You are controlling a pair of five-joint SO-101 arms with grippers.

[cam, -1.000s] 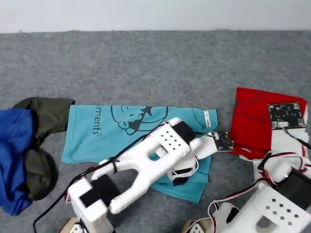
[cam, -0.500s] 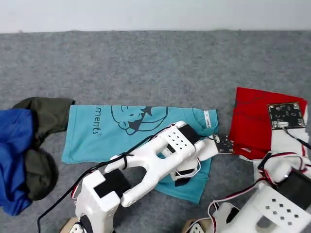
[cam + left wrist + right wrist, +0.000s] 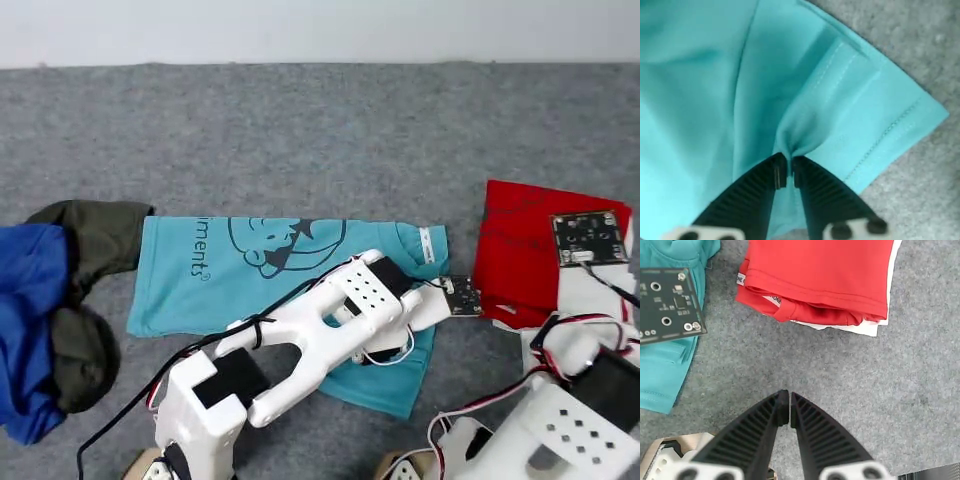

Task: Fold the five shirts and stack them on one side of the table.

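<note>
Our left arm [image 3: 320, 325] rises from the front edge of the bench [image 3: 300, 120] and slants toward the right, wrist bent down over the front right corner of the teal shirt [image 3: 215, 270]. The left fingers [image 3: 779, 170] are closed tight on a small pinch of that shirt's cloth, just in from the stitched hem, and the fabric gathers into a ridge at their tips. The teal shirt lies spread across the middle of the bench. Our right arm [image 3: 560, 425] sits folded at the front right corner. The right fingers [image 3: 781, 404] are pressed together on nothing above bare bench, near the folded red shirt [image 3: 520, 240]. That shirt lies on a white shirt [image 3: 865, 330] by the right edge. A blue shirt [image 3: 30, 300] and an olive shirt [image 3: 90, 240] lie bunched at the left edge.
</note>
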